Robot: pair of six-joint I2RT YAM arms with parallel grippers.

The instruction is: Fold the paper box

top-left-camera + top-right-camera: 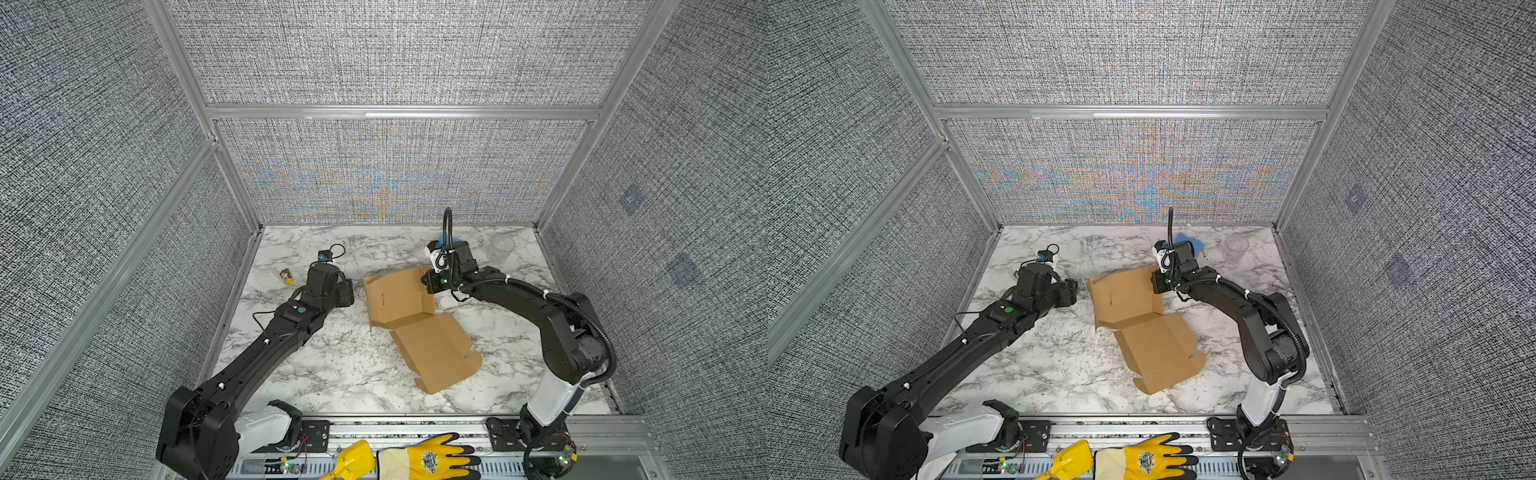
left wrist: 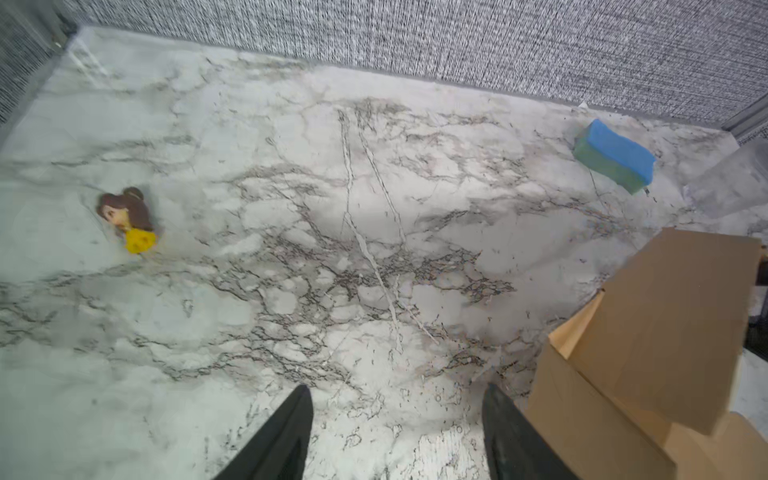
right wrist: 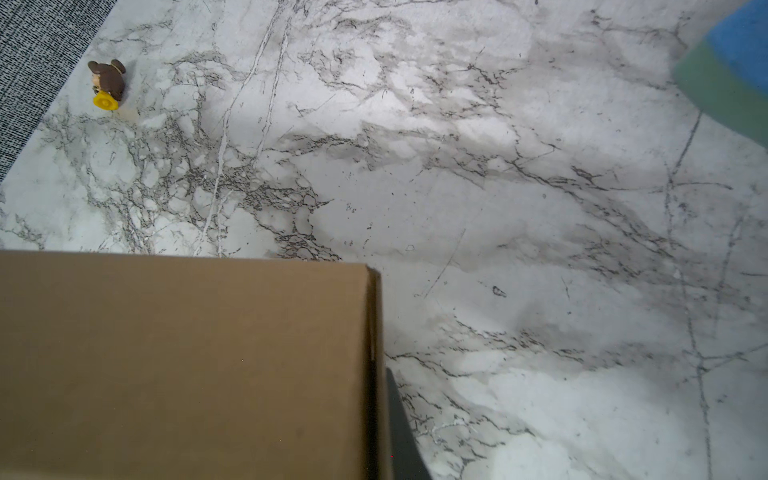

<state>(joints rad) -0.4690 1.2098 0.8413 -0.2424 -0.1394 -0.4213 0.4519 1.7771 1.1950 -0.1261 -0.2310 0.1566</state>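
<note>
While the right gripper (image 1: 429,286) is pinched shut on the far right corner of the paper box (image 1: 415,324), the left gripper (image 2: 399,388) hangs spread and empty over bare table (image 2: 249,332), just beside the box's left wall. Box sits mid-table: back half raised into a rough tray, lid panel flat toward the front. Step in hand looks like forming the side walls. Next move probably wants left to push its wall in while right steadies (thin cardboard, may spring back). Sponge (image 2: 613,156), toy figure (image 2: 126,220) and clear cup (image 1: 500,249) lie well apart; nothing blocks the fold.
</note>
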